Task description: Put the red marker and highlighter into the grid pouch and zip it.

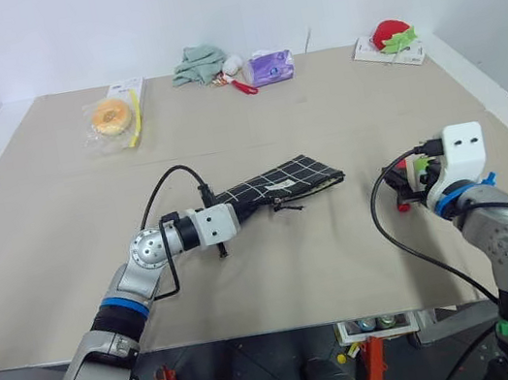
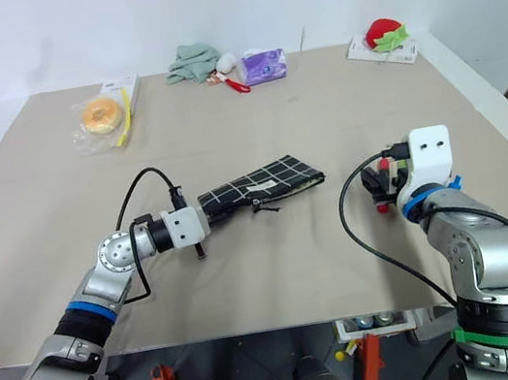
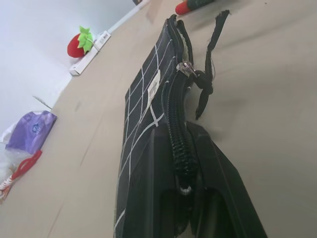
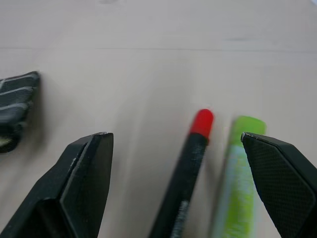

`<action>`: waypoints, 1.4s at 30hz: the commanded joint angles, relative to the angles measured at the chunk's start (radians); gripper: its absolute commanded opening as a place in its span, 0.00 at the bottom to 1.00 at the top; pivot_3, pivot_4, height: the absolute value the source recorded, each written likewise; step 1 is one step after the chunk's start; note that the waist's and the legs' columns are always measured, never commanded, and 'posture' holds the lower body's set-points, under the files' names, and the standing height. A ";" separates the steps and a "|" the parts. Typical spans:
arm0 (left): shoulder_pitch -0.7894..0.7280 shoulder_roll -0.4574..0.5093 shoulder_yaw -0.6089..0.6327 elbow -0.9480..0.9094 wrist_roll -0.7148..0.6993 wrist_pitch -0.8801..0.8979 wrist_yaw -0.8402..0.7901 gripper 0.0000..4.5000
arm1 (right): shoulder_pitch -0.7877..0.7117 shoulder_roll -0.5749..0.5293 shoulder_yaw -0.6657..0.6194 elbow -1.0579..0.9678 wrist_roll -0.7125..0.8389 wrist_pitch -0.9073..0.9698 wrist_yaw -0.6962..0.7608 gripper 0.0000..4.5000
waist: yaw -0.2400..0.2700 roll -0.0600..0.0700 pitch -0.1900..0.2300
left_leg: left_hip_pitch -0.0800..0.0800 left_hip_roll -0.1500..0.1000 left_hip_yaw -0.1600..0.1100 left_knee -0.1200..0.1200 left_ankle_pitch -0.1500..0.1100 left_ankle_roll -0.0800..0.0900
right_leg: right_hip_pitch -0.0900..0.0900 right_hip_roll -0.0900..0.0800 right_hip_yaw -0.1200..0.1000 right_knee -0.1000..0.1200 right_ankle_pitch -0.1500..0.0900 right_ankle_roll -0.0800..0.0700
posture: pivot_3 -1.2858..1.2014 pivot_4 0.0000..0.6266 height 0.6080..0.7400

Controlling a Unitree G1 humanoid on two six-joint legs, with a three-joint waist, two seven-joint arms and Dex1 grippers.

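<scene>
From the head views, the left gripper (image 1: 231, 216) pinches the near end of the grid pouch (image 1: 282, 183) at the table's (image 1: 65, 233) middle. In the right wrist view, the right gripper (image 4: 178, 144) spreads wide over the red marker (image 4: 185, 173) and highlighter (image 4: 237, 183), lying side by side.

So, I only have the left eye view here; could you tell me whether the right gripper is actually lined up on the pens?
Observer: Yes, the right gripper is open, and the red marker lies between its fingers on the table.
Operator: Thank you, and where is the highlighter?
Observer: The highlighter lies beside the marker, next to one finger.
Operator: And how does the left side look, please?
Observer: The left gripper is shut on the grid pouch at its zipper edge.
</scene>
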 commanded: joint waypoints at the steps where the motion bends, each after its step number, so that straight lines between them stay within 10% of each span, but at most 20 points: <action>1: -0.024 -0.007 0.024 -0.012 -0.021 -0.003 -0.003 0.00 | 0.006 0.018 0.002 -0.028 0.000 0.029 -0.017 0.99 | 0.000 0.000 0.000 | 0.000 0.000 0.000 0.000 0.000 0.000 | 0.000 0.000 0.000 0.000 0.000 0.000 | 0.52 0.24 0.99; 11: -0.018 -0.009 0.030 -0.024 -0.021 0.001 -0.008 0.00 | 0.004 0.046 -0.003 0.014 -0.025 0.079 -0.053 0.99 | 0.000 0.000 0.000 | 0.000 0.000 0.000 0.000 0.000 0.000 | 0.000 0.000 0.000 0.000 0.000 0.000 | 0.52 0.24 0.99; 20: -0.020 -0.010 0.032 -0.029 -0.022 0.002 -0.008 0.00 | 0.001 0.051 0.012 0.039 -0.025 0.098 -0.039 0.14 | 0.000 0.000 0.000 | 0.000 0.000 0.000 0.000 0.000 0.000 | 0.000 0.000 0.000 0.000 0.000 0.000 | 0.52 0.24 0.99; 25: -0.020 -0.011 0.034 -0.029 -0.020 0.002 -0.009 0.00 | 0.001 0.051 0.012 0.038 -0.026 0.098 -0.038 0.12 | 0.000 0.000 0.000 | 0.000 0.000 0.000 0.000 0.000 0.000 | 0.000 0.000 0.000 0.000 0.000 0.000 | 0.52 0.24 0.99; 35: -0.040 -0.002 0.043 -0.030 -0.045 -0.004 -0.045 0.00 | 0.014 -0.437 0.066 -0.031 0.057 -0.499 0.727 0.12 | 0.000 0.003 0.002 | 0.000 -0.001 0.001 0.000 -0.001 0.001 | 0.001 -0.001 0.000 -0.001 -0.001 0.003 | 0.52 0.24 0.99; 42: -0.053 -0.005 0.047 -0.016 -0.041 -0.007 -0.047 0.00 | 0.012 -0.620 0.154 0.056 -0.036 -0.626 0.885 0.12 | -0.001 0.002 0.002 | 0.000 -0.001 0.002 0.002 -0.001 0.001 | 0.001 -0.002 0.001 -0.001 -0.001 0.002 | 0.52 0.24 0.99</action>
